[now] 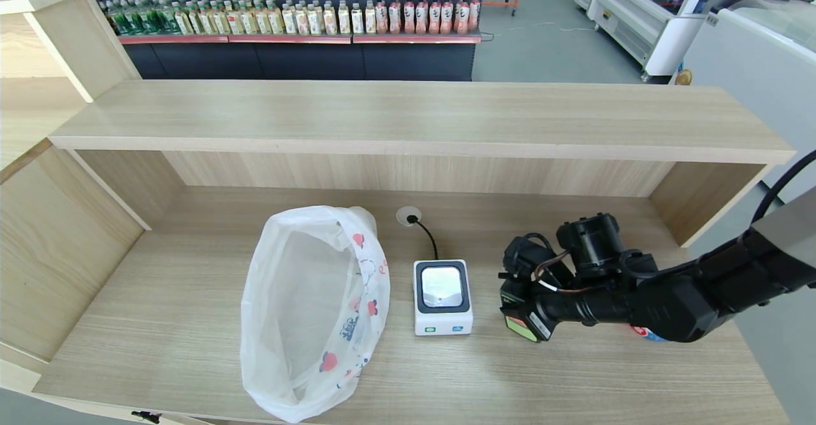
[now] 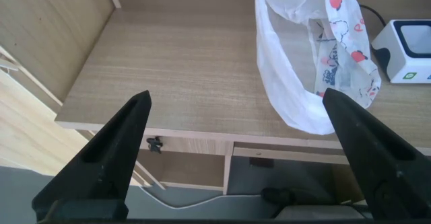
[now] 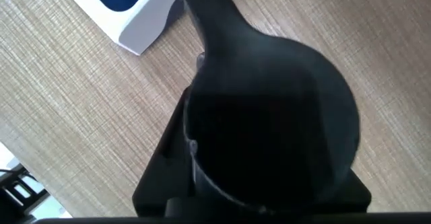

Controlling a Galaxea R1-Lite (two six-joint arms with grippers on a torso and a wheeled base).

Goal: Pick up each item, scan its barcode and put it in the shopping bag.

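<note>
From head, high up, looking forward and down over counter (image 1: 191, 323), with bag (image 1: 377, 266) and scanner (image 1: 442, 296) at mid distance. From left wrist, low off counter's near edge, facing across toward same bag and scanner, between spread fingers (image 2: 111, 157) of left gripper (image 2: 237, 95). From right wrist, pressed close above counter, scanner's corner alongside.

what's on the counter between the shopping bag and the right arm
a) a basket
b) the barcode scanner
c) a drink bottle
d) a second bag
b: the white barcode scanner stands on the counter, with the shopping bag to its left and the right claw to its right.
</note>
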